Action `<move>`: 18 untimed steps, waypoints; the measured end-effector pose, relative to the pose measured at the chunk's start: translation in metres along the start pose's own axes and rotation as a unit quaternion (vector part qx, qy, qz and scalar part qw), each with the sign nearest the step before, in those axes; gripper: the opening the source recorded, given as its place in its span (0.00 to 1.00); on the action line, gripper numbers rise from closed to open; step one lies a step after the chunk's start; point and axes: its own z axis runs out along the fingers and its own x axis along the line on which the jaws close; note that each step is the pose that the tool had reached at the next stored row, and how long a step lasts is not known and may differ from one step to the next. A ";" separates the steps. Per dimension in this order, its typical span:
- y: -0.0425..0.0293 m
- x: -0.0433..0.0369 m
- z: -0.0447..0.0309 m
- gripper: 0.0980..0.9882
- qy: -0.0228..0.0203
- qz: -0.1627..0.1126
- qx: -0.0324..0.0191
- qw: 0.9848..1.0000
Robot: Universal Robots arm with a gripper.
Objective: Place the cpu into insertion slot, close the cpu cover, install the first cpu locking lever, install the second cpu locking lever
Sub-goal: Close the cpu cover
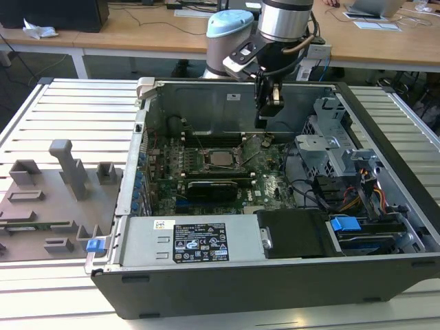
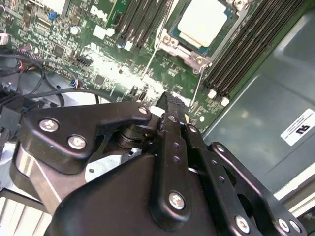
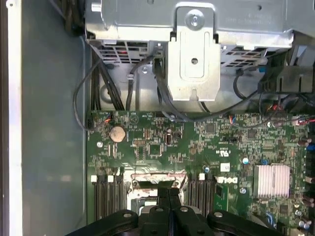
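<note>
The cpu [image 1: 221, 158], a small silver square, lies flat in the insertion slot [image 1: 208, 159] on the green motherboard [image 1: 268, 185]. In the second wrist view the cpu [image 2: 204, 22] sits inside the silver cpu cover [image 2: 183, 49], which frames it. Thin metal levers [image 2: 150, 59] run beside two sides of the socket; I cannot tell whether they are latched. My gripper [image 1: 267, 117] hangs above the board, toward the exterior view's right of the socket and apart from it. Its black fingers [image 3: 169, 196] are pressed together and hold nothing.
A black expansion card [image 1: 213, 187] lies just in front of the socket. The grey power supply [image 1: 185, 240] fills the case front, a metal drive cage [image 1: 330, 148] with cables stands on the exterior view's right, and a grey fixture tray [image 1: 55, 199] rests outside the case.
</note>
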 end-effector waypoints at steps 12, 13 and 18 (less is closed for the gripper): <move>0.0179 0.0002 0.0066 0.01 0.000 0.000 0.002 1.000; 0.0202 0.0003 0.0076 0.01 0.000 0.000 0.002 1.000; 0.0245 0.0006 0.0142 0.01 0.000 0.000 0.003 1.000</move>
